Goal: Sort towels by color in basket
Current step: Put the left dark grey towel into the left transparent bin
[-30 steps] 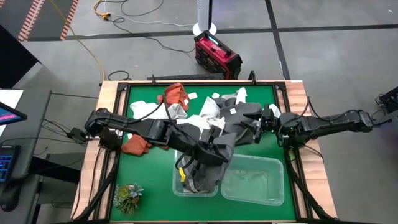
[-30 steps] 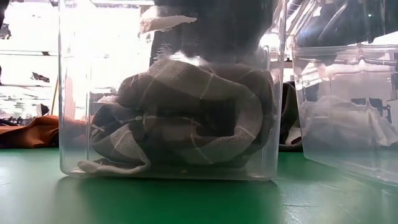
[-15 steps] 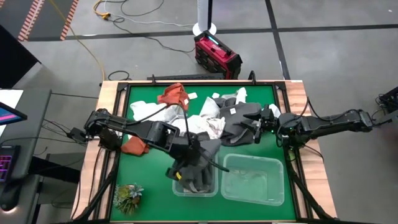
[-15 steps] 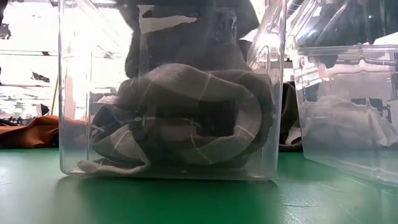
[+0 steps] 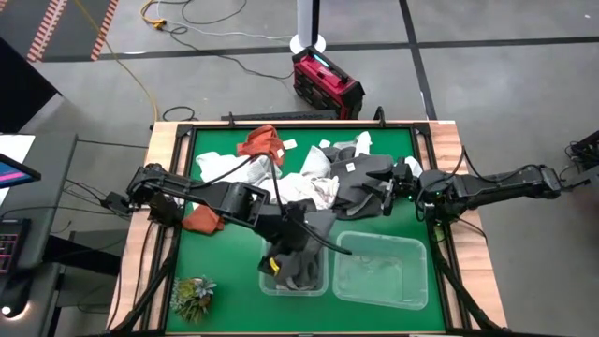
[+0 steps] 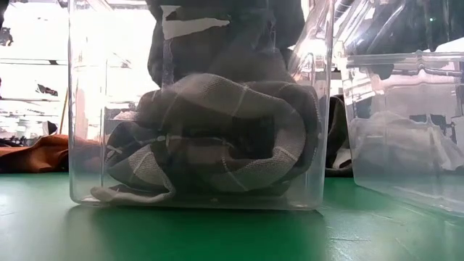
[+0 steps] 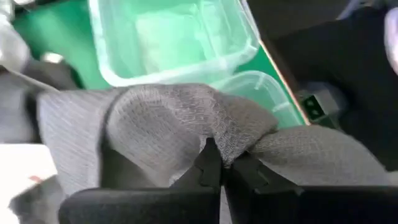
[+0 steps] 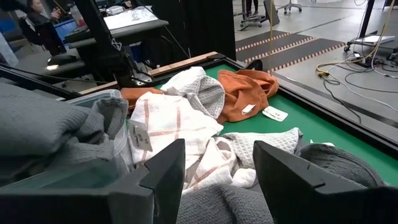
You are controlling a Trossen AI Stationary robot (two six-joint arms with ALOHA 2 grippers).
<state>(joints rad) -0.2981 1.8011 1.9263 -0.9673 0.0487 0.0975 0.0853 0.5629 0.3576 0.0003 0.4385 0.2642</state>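
Green plant tuft (image 5: 193, 296) on table edge — red case (image 5: 327, 84) behind.

Left claw (image 7: 221, 171) pinched closed; right claw (image 8: 217, 165) spread apart.

The worktop (image 5: 215, 271) is covered in bright green inside a pale wooden border, and both bins on it, the narrow bin (image 6: 80, 109) and the wider bin (image 5: 412, 271), are clear, colourless plastic. The towel in the narrow bin (image 6: 217, 138) is grey-brown with a thin pale check, while the towel above it (image 7: 186, 124) is plain dark grey with a fine weave. In the pile, the rust-orange towel (image 8: 245, 90) is solid in colour with a small white tag, the white towel (image 8: 165, 121) carries thin orange-red stripes, and the plant tuft (image 5: 192, 295) is green.
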